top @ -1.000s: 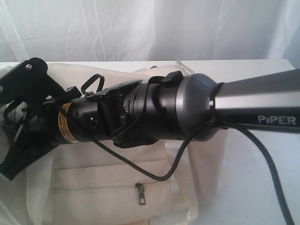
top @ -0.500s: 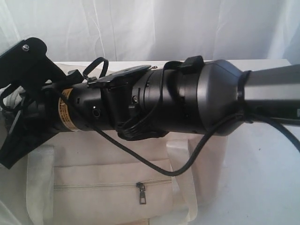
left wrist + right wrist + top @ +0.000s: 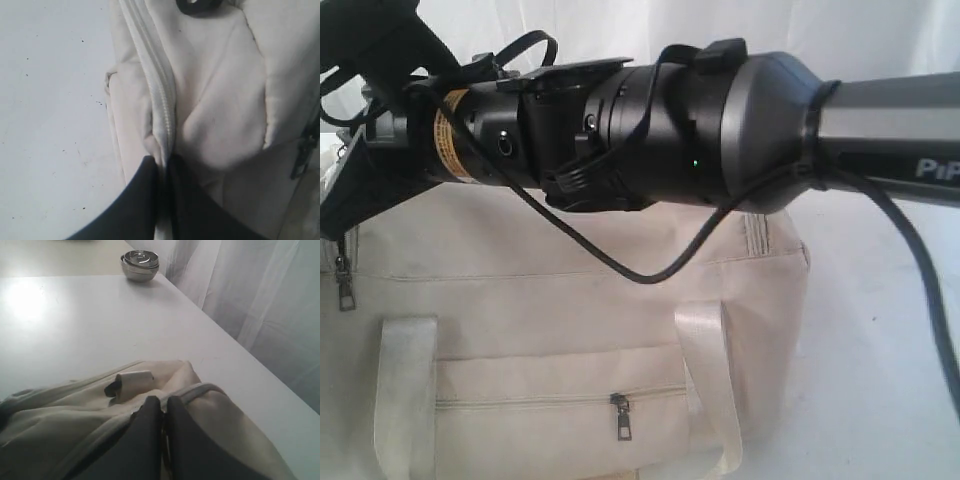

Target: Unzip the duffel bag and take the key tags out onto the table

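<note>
The cream duffel bag (image 3: 570, 290) lies on the white table (image 3: 880, 380), with its front pocket zipper pull (image 3: 620, 413) facing the exterior view. My left gripper (image 3: 161, 162) is shut on the bag's top zipper strip (image 3: 161, 95), pinching the fabric. My right gripper (image 3: 163, 404) is shut on the bag's top edge, beside its grey-trimmed rim (image 3: 205, 389). The right arm (image 3: 720, 120) reaches across above the bag to the left. The key tags are hidden.
A stack of steel bowls (image 3: 140, 264) stands at the far end of the table. A white curtain (image 3: 260, 305) hangs along the table's edge. Webbing handles (image 3: 405, 400) drape over the bag's front, and a metal pull (image 3: 342, 285) hangs at its left end.
The right arm has risen across the exterior view, and much more of the bag's upper side now shows below it.
</note>
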